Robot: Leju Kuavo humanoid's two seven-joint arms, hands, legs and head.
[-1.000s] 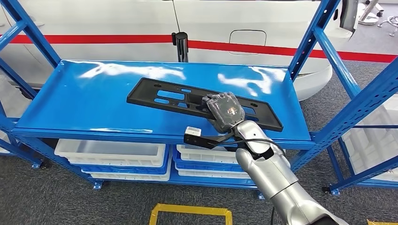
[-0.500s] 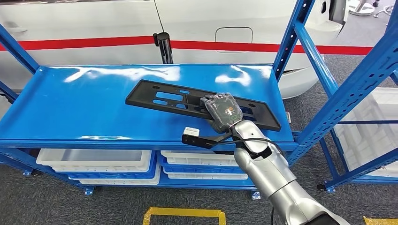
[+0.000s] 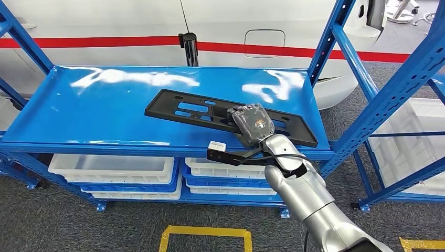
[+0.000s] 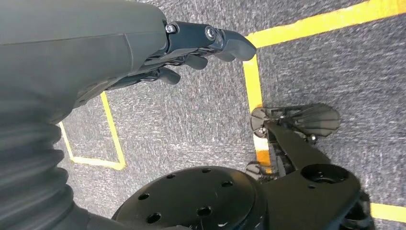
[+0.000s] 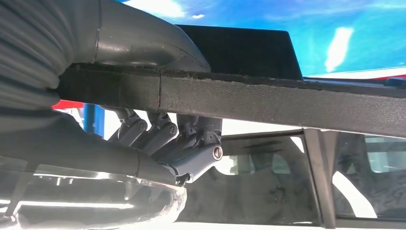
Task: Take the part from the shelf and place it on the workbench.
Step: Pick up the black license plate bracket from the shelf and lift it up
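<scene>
The shelf [image 3: 105, 113] in the middle of the head view is glossy blue painted metal; the part [image 3: 194, 111] on it looks like matt black plastic; the arm [image 3: 315, 210] at lower right is smooth silver metal; the floor [image 3: 78, 226] is rough grey carpet.

The right arm [image 3: 309, 199] is being extended forward and to the left from the near right. The right hand [image 3: 253, 125] is being held with its back facing up, the thumb [image 5: 143, 45] and the fingers [image 5: 191, 143] clamped on opposite faces of the black part [image 3: 210, 111]. The left hand [image 4: 201, 40] is being hung downward, its fingers [image 4: 225, 38] curled loosely around nothing.
</scene>
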